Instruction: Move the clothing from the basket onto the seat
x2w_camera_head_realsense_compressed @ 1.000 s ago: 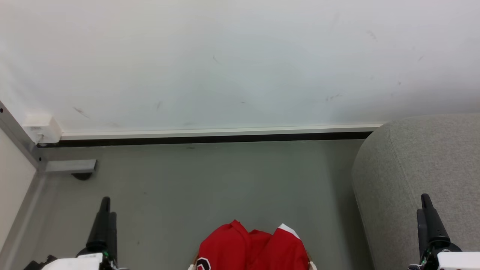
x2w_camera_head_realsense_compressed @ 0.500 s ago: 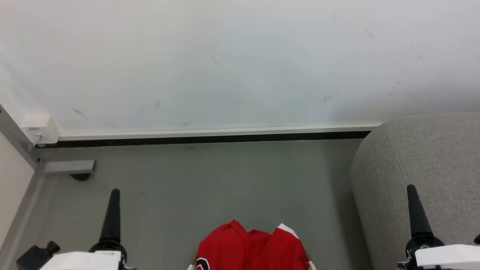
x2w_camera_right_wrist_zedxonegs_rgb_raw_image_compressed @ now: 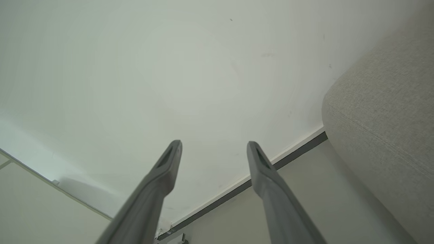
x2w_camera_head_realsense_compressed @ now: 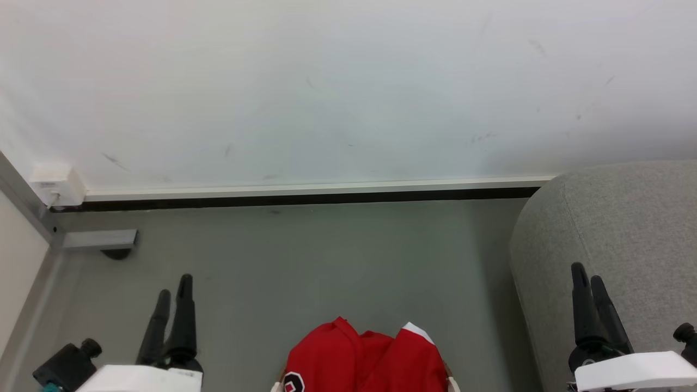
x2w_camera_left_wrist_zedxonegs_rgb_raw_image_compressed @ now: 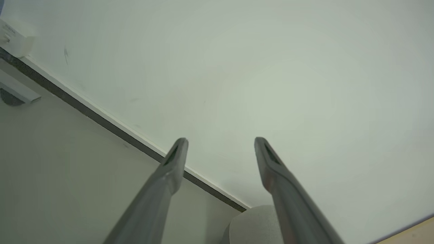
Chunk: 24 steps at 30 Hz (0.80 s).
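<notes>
- Head view: shows left gripper (x2w_camera_head_realsense_compressed: pixel 175 287) at lower left over grey floor (x2w_camera_head_realsense_compressed: pixel 326 256), both dark fingers pointing up-frame, seen nearly edge-on.
- Head view: shows right gripper (x2w_camera_head_realsense_compressed: pixel 587 273) at lower right, overlapping the seat (x2w_camera_head_realsense_compressed: pixel 615 228); cannot tell whether touching.
- Head view: places the clothing (x2w_camera_head_realsense_compressed: pixel 365 359), red with white trim and a black-and-white logo, between the two grippers, right of the left one and left of the right one, lower in frame than either set of fingertips and apart from both.
- Head view: finds the clothing heaped in the basket (x2w_camera_head_realsense_compressed: pixel 453 386), with little more than the rim corners visible at the bottom edge.
- Head view: locates white wall (x2w_camera_head_realsense_compressed: pixel 326 92) and dark baseboard (x2w_camera_head_realsense_compressed: pixel 305 191) well beyond both grippers.
- Left wrist view: confirms left fingers (x2w_camera_left_wrist_zedxonegs_rgb_raw_image_compressed: pixel 169 173) spread wide, nothing between them; wall ahead, a rounded corner of the seat beside the right-hand finger at the bottom.
- Right wrist view: confirms right fingers (x2w_camera_right_wrist_zedxonegs_rgb_raw_image_compressed: pixel 271 189) spread wide and empty; seat close on the right side, floor below, wall ahead.
</notes>
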### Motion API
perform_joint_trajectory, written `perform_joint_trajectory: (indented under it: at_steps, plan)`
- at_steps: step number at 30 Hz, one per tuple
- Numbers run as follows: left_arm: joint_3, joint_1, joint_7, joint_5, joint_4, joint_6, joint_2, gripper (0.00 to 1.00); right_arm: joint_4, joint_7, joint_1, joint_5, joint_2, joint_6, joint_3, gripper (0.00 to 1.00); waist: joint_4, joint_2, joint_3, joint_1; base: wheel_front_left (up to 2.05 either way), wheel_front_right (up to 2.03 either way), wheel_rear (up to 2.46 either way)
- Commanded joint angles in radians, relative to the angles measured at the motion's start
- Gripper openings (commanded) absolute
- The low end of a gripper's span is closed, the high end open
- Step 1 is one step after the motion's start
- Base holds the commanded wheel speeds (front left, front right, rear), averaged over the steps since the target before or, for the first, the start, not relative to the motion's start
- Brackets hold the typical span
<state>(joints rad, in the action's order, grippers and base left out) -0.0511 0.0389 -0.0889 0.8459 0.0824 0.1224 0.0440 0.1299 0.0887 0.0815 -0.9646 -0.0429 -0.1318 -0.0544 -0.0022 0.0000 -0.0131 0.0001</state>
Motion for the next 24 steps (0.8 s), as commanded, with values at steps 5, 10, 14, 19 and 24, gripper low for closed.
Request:
perform_joint_trajectory:
  at_steps: [5, 10, 14, 19, 24]
  plan:
    - [0.013, 0.005, -0.021, -0.145, -0.033, -0.013, 0.011, 1.00, -0.012, 0.020, 0.028, 0.125, -0.016, 0.001, -0.011, 1.00, -0.003, 0.0000, -0.002, -0.0001, 0.00, 0.00, 0.00]
    - [0.021, -0.005, -0.035, -0.238, -0.037, -0.025, 0.016, 1.00, 0.006, 0.035, 0.021, 0.232, -0.014, 0.001, -0.011, 1.00, -0.007, 0.0000, 0.003, -0.0001, 0.00, 0.00, 0.00]
    - [0.037, -0.012, -0.046, -0.313, -0.036, -0.039, 0.025, 1.00, 0.010, 0.047, 0.015, 0.315, -0.013, 0.001, -0.011, 1.00, -0.008, 0.0000, 0.006, -0.0001, 0.00, 0.00, 0.00]
    - [0.059, -0.017, -0.059, -0.387, -0.026, -0.057, 0.034, 1.00, 0.005, 0.059, 0.009, 0.402, -0.011, 0.001, -0.003, 1.00, -0.008, 0.0000, 0.006, -0.0001, 0.00, 0.00, 0.00]
    - [0.072, -0.021, -0.074, -0.434, -0.021, -0.068, 0.043, 1.00, 0.002, 0.073, 0.003, 0.468, -0.009, 0.001, -0.008, 1.00, -0.006, 0.0000, 0.007, -0.0001, 0.00, 0.00, 0.00]
